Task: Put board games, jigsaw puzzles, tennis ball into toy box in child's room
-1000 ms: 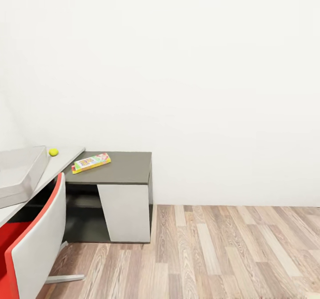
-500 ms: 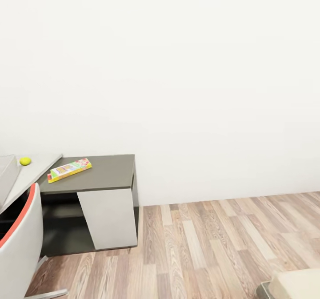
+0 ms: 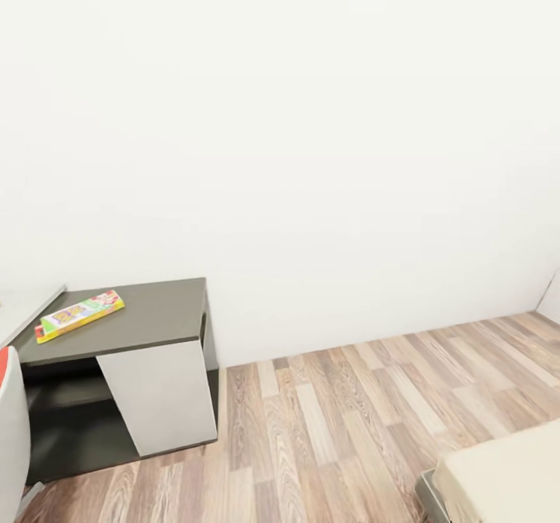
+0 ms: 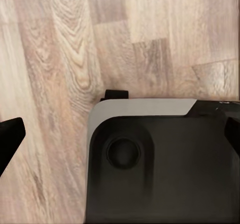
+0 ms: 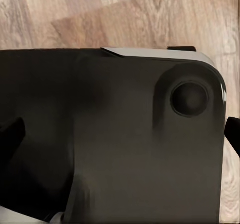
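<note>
Black fingers (image 4: 9, 134) on both arms (image 5: 10, 134) are spread apart, holding nothing, above the robot's base.

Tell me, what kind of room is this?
Probably a child's bedroom: a colourful printed board game box lies on a low dark grey-topped cabinet, a beige mattress corner shows over the wood-plank floor, and the walls are plain white.

Bright, even, shadowless light; renders slightly soft, wrist views blurrier.
</note>
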Controlling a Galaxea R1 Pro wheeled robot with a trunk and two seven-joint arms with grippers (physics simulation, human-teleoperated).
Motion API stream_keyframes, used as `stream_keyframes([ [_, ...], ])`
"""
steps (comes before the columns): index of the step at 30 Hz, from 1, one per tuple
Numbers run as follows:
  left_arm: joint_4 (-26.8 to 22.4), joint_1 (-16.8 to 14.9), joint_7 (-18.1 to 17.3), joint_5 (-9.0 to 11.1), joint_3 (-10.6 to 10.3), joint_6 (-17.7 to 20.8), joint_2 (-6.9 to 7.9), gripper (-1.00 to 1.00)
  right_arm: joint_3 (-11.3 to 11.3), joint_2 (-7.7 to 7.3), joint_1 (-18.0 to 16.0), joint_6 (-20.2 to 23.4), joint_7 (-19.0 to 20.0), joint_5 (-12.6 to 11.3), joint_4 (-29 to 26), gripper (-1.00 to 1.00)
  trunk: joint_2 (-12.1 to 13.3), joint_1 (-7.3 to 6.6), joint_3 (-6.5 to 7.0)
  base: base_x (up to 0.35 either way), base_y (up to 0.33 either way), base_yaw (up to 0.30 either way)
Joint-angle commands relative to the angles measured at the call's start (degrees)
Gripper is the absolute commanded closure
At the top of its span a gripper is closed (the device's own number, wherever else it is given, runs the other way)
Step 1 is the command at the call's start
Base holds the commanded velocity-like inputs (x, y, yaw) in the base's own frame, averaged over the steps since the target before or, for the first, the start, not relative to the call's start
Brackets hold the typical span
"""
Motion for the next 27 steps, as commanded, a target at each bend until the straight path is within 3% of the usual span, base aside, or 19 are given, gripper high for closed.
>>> stream_keyframes([
  [1, 0.03, -0.02, -0.06, -0.04, 0.34, -0.17, -0.02, -1.0, -0.05, 0.0, -0.01, -0.15, 0.19, -0.13, -0.01, -1.0, 0.39, -0.23, 0.14, 0.0, 0.0, -0.235],
  [7, 0.05, -0.02, -0.07, -0.04, 0.32, -0.07, -0.02, -1.0, -0.05, 0.01, -0.01, -0.19, 0.19, -0.13, -0.01, -1.0, 2.79, -1.55, 1.21, 0.0, 0.0, -0.114],
  [20, 0.03, -0.02, -0.15, -0.1, -0.06, -0.4, 0.09, -1.0, -0.05, 0.02, -0.01, -0.21, 0.19, -0.13, -0.01, -1.0, 2.79, -1.55, 1.21, 0.008, 0.002, -0.011],
  [27, 0.03, -0.02, -0.15, -0.12, -0.11, -0.54, 0.15, -1.0, -0.05, 0.09, -0.01, -0.2, 0.19, -0.13, -0.01, -1.0, 2.79, -1.55, 1.21, 0.195, 0.122, 0.0],
])
